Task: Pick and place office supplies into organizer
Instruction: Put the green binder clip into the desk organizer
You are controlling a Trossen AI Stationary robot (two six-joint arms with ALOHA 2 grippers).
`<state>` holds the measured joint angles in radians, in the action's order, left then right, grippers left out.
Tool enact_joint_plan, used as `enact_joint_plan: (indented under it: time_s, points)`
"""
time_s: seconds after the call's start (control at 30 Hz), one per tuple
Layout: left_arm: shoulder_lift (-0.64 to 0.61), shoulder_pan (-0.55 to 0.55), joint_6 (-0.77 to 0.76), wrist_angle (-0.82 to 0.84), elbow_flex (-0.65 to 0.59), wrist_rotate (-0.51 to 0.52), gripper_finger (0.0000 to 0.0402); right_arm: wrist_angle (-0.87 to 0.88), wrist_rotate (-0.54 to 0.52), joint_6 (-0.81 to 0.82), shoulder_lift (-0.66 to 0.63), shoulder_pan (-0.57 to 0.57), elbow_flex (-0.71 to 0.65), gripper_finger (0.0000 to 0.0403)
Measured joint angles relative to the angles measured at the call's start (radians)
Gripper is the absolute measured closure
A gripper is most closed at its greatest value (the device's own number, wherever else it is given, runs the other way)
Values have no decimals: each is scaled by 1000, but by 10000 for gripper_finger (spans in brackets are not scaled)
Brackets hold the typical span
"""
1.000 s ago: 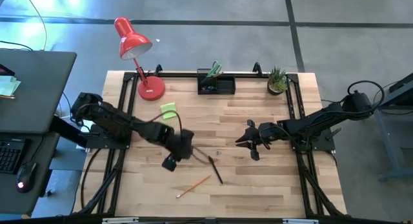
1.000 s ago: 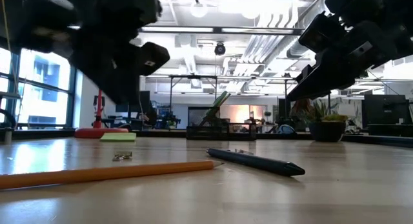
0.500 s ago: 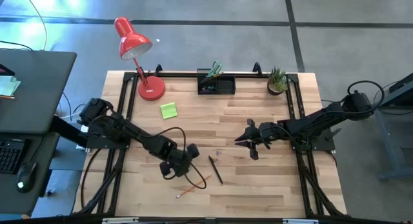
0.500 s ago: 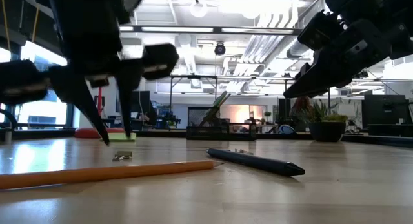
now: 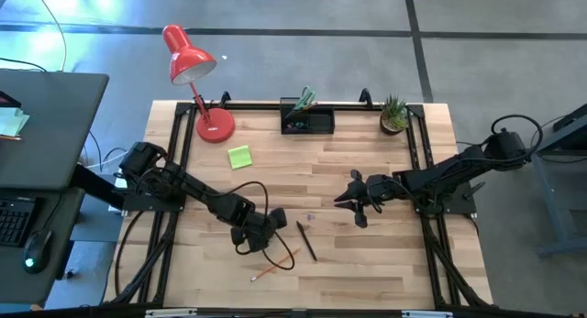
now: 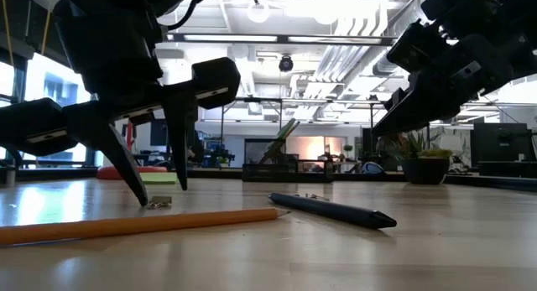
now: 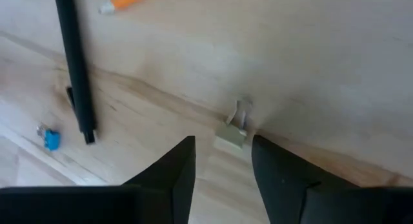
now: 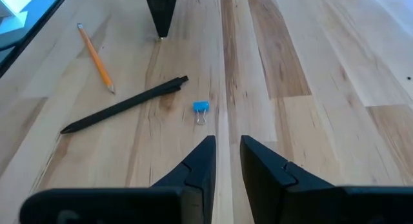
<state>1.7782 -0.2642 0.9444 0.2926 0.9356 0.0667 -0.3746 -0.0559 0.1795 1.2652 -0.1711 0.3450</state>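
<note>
Low view, wooden table [image 6: 436,241], office behind

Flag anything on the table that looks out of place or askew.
Nothing is damaged or spilled. Loose supplies lie scattered away from the organizer: pencil, pen, blue clip, sticky pad. The left hand hovers, fingers apart, at a small clip.

Seen from above, the left arm's cable crosses the orange pencil [image 5: 260,273] near the bench's front edge. The organizer's [image 5: 307,120] contents at the back edge are too small to identify. In the left wrist view, the small pale clip [image 7: 233,132] is blurred, and the pencil and dark pen [image 7: 74,62] run off frame.
</note>
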Motion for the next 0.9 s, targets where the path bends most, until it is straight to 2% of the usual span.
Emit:
enact_joint_plan:
  time_s: [0.3, 0.57, 0.73, 0.9]
  points:
    - [31, 16, 15, 13, 4, -57, 278, -8, 3, 3, 0, 0, 0, 336]
    - [34, 17, -29, 44, 3, -85, 344, -7, 3, 0, 0, 0, 0, 336]
    - [33, 16, -150, 78, 5, -85, 387, -7, 3, 0, 0, 0, 0, 336]
    - [21, 14, -284, 132, 4, -44, 401, -6, 3, -4, 0, 0, 0, 336]
